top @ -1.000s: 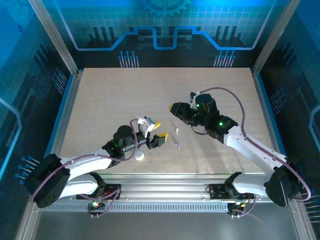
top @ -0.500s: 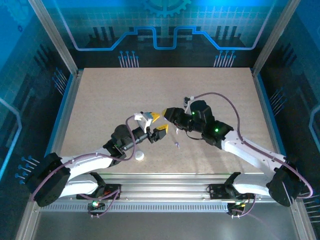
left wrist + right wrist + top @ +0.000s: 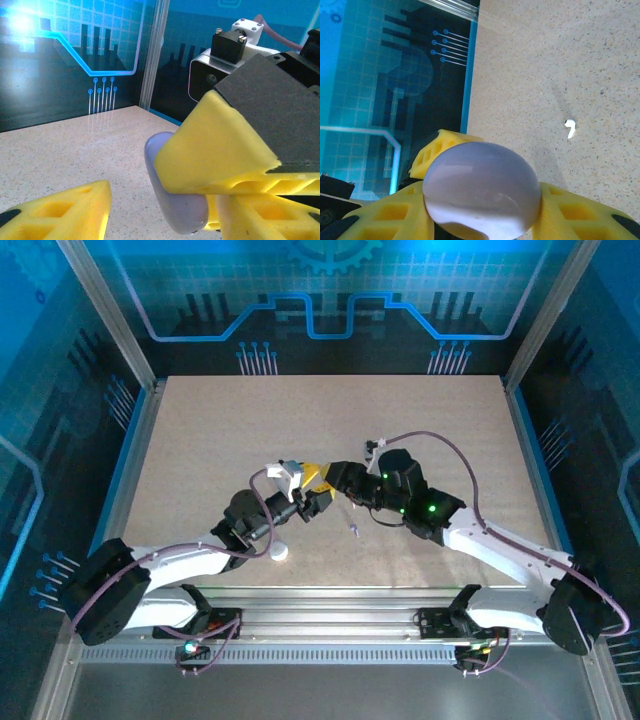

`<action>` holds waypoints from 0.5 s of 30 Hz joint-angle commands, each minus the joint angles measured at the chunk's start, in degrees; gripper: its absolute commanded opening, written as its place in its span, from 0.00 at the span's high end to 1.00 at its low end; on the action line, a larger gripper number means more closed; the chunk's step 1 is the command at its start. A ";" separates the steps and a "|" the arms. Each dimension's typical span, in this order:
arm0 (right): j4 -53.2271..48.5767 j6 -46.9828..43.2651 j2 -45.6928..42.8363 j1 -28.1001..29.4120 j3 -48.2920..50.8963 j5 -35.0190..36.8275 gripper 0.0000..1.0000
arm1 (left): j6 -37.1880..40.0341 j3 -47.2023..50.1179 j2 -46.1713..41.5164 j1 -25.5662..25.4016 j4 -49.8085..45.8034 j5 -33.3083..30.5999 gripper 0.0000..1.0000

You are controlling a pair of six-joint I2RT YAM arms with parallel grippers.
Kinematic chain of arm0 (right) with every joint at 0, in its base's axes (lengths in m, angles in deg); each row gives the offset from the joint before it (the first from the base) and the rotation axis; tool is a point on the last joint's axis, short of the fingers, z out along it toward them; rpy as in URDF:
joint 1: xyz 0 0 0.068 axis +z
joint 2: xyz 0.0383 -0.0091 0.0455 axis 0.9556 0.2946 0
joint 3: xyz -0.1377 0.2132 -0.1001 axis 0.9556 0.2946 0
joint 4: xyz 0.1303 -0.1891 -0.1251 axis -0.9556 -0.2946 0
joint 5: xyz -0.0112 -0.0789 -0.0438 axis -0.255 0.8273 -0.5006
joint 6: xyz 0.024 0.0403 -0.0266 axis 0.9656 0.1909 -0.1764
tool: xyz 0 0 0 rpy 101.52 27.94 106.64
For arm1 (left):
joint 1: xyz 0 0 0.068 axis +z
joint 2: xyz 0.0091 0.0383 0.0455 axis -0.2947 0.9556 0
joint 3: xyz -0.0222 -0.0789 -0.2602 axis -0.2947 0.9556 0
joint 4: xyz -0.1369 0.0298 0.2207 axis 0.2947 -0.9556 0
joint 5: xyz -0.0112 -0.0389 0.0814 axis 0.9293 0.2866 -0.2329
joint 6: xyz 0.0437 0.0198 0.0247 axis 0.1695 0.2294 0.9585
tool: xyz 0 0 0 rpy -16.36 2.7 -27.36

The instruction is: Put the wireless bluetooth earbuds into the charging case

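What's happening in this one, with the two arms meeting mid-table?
The right end effector grips a pale purple rounded charging case. The left end effector has its yellow fingers on either side of that same case with a gap showing, so this looks like a handover. A tiny white earbud and a tiny purple earbud lie loose on the speckled tabletop.
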 commanded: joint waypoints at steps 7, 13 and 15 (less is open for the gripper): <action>2.33 0.42 -1.06 1.90 0.09 -0.09 0.55 | -1.50 -1.37 0.82 -0.34 4.19 -1.30 0.46; 2.31 0.32 -1.02 2.20 0.04 -1.00 0.55 | -1.58 -1.06 0.65 -0.37 4.34 -1.21 0.61; 2.01 0.19 -0.94 2.21 -0.07 -1.45 0.55 | -1.61 -1.09 0.47 -0.32 4.27 -1.03 0.65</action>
